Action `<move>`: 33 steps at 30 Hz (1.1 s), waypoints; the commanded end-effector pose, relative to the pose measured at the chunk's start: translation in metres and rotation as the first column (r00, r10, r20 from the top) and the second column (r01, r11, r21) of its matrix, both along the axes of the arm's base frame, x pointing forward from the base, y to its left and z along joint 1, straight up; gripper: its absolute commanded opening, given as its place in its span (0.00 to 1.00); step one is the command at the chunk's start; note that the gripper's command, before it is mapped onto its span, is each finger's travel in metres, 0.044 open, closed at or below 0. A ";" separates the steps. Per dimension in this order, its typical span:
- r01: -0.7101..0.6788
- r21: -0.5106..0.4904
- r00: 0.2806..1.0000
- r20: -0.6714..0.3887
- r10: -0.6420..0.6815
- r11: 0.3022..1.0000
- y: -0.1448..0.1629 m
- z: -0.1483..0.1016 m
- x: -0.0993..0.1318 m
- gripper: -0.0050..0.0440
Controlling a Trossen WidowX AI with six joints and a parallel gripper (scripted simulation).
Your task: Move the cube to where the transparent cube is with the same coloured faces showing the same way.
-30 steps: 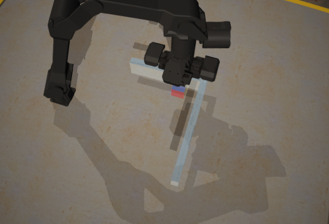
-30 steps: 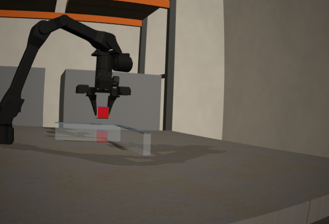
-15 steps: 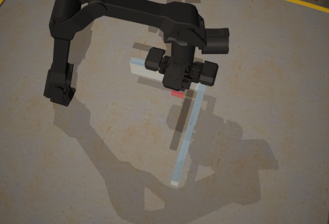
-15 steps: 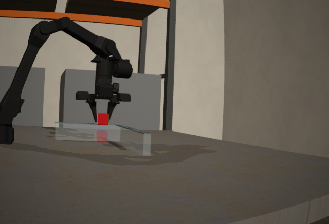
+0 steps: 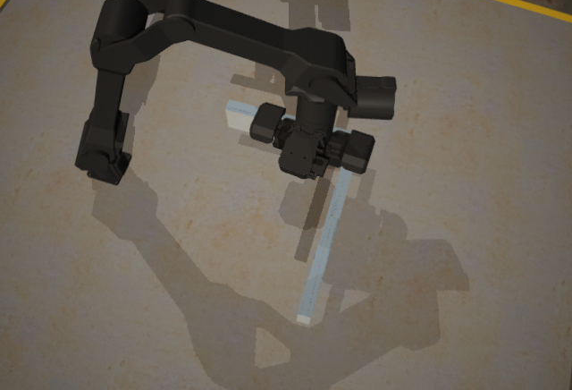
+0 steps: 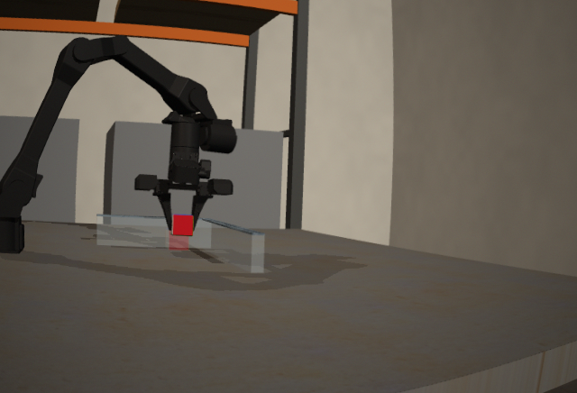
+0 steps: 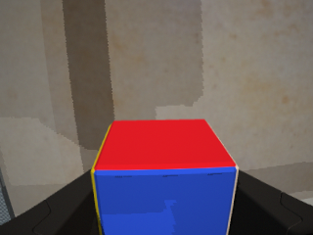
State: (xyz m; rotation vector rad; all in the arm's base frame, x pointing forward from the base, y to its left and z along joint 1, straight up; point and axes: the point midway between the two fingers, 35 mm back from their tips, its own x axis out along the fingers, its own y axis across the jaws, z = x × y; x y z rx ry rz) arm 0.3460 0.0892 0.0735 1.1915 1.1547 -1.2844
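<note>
The cube [image 6: 182, 223] sits clamped between the closed fingers [image 6: 165, 209] of the gripper [image 6: 182, 221], left of centre in the exterior view, and just above the transparent cube [image 6: 178, 242], whose faint red face shows directly beneath it; the two look nearly touching, though whether they overlap cannot be told. In the wrist view the cube [image 7: 164, 196] fills the lower middle of the frame, red face uppermost in the picture, blue face toward the lens, a thin yellow edge along its left side; being a cube it has no long axis, and its edges run square to the frame; the dark fingers press its left and right sides.

Two low glass walls [image 6: 233, 249] meet in a corner near the held cube; one runs left across the exterior view, the other forward and right; from the top they show as pale strips [image 5: 323, 247], one reaching down the middle of the frame, the other running left from the corner, with the gripper [image 5: 302, 156] over their corner and the cube hidden under it. The table [image 5: 461, 191] spreads wide to the right and bottom of the top view; a yellow line [image 5: 512, 2] marks the upper right; the arm [image 5: 222, 25] spans the upper left. A shelf rack [image 6: 301, 100] stands behind.
</note>
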 end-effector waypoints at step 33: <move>-0.045 0.068 0.998 0.052 0.042 0.997 0.026 -0.021 0.002 0.30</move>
